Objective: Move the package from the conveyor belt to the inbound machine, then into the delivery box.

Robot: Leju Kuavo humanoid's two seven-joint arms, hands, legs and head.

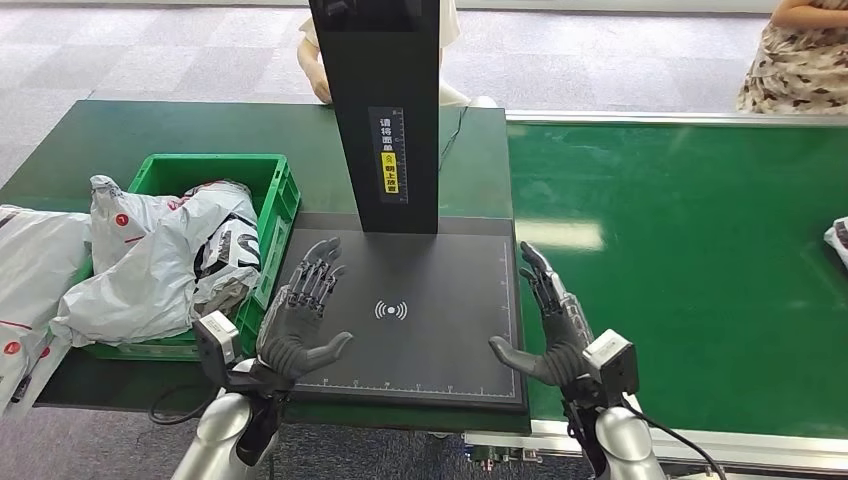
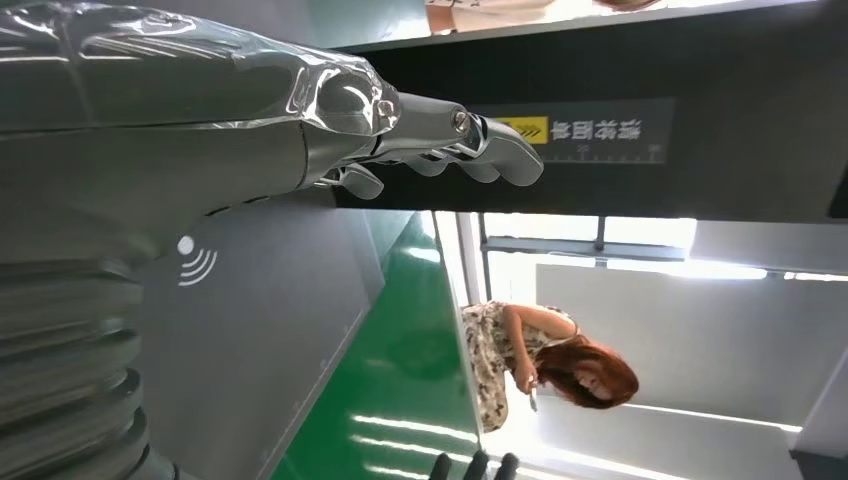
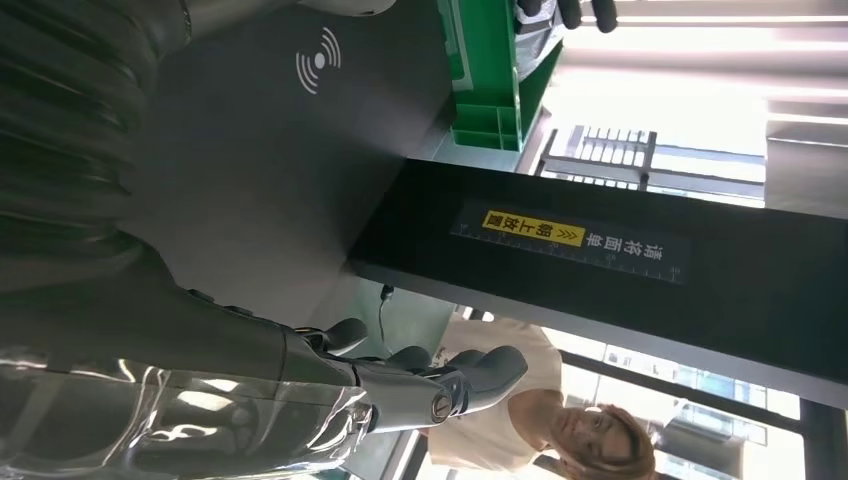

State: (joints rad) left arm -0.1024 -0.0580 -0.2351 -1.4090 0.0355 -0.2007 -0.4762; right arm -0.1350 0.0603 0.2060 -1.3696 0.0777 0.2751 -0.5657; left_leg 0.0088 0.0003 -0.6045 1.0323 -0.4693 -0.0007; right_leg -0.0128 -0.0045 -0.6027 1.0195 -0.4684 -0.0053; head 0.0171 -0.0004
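White package (image 1: 838,240) at belt's far edge, well apart from both empty, spread hands.

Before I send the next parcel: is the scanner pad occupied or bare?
Bare. The scanner pad shows its whole dark surface and signal mark, with the left hand and right hand open at its sides, holding nothing.

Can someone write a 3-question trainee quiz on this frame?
1. True or false: the left robot hand holds a package.
2. What fills the green crate? A) grey bags B) boxes C) bottles
3. Fill in: both hands hover over the black ____.

Key: 1 false, it is open, like the right robot hand. 2 A, grey bags. 3 scanner pad.
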